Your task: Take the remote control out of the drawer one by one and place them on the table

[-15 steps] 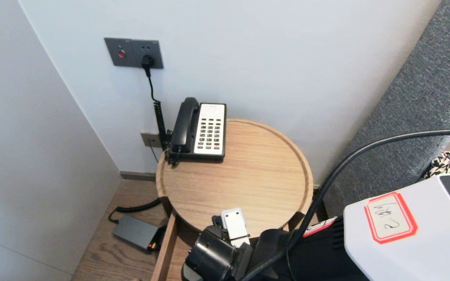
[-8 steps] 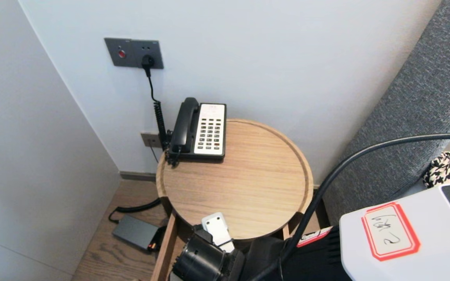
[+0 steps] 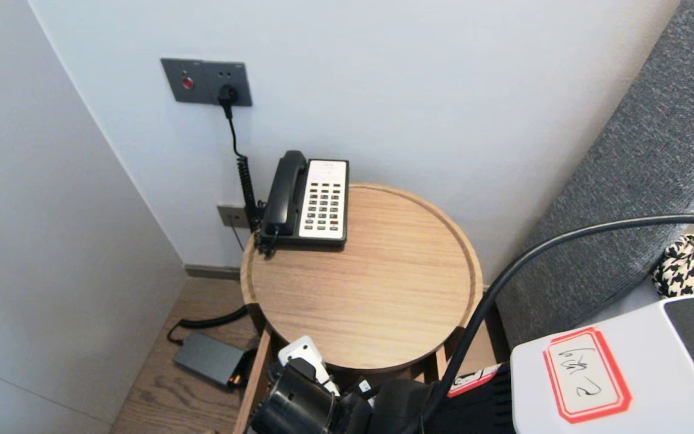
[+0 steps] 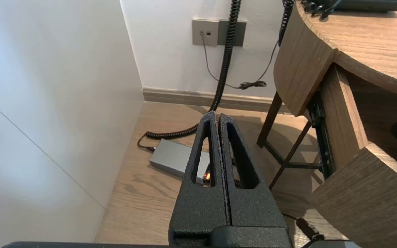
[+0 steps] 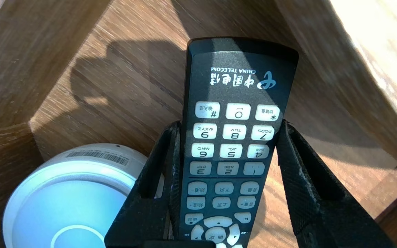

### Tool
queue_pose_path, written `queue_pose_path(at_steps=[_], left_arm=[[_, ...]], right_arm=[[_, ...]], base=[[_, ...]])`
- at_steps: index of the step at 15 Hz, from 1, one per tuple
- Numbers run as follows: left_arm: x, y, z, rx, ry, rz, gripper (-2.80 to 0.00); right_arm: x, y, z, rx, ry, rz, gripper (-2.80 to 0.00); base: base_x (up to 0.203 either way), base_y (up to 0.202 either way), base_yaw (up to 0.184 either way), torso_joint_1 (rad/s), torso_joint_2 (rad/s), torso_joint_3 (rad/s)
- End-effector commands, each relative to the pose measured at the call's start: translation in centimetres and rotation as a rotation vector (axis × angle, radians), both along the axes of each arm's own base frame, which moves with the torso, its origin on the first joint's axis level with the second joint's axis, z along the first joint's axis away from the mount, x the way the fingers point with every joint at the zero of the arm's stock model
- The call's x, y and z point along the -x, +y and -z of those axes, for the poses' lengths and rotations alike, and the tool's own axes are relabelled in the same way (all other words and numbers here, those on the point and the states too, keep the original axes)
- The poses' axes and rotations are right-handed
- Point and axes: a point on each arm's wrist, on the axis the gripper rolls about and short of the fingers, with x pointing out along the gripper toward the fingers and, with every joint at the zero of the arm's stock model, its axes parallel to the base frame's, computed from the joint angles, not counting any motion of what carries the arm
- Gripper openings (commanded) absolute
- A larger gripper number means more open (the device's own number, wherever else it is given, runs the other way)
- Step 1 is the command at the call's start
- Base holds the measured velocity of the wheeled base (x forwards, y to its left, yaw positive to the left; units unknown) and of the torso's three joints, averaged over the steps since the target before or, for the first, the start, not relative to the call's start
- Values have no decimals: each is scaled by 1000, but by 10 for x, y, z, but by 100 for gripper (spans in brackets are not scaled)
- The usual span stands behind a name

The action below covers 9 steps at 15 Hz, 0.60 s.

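Observation:
My right gripper (image 5: pixel 230 123) is shut on a black remote control (image 5: pixel 234 137) with white keys, one finger on each long side. It holds the remote over the wooden floor of an open drawer (image 5: pixel 133 79), beside a round white device (image 5: pixel 71 193) lying in that drawer. In the head view only the right wrist (image 3: pixel 299 404) shows, low at the front edge of the round wooden table (image 3: pixel 371 283), above the drawer (image 3: pixel 256 386). My left gripper (image 4: pixel 215 117) is shut on nothing and hangs parked low to the left of the table, above the floor.
A black and white telephone (image 3: pixel 311 199) stands at the table's back left, its coiled cord running to the wall socket (image 3: pixel 205 81). A grey power brick (image 3: pixel 208 358) lies on the floor. A grey padded headboard (image 3: pixel 636 181) is at the right.
My right wrist has dropped from over the table's front edge down and to the left, toward the open drawer, and it has rolled. The left arm is still.

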Motion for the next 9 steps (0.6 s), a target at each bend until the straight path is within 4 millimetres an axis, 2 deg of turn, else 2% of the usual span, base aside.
queue_pose_path(at_steps=[1,9], left_arm=[[-1,0,3,0,8,-1,-280],[-1,0,3,0,8,-1,-280]], right_arm=[[1,4,3,5,-4,-6,-280],[6,9,-15,-35,-39,-24,-280]], base=[[0,0,0,0,0,0],[0,0,0,0,0,0]])
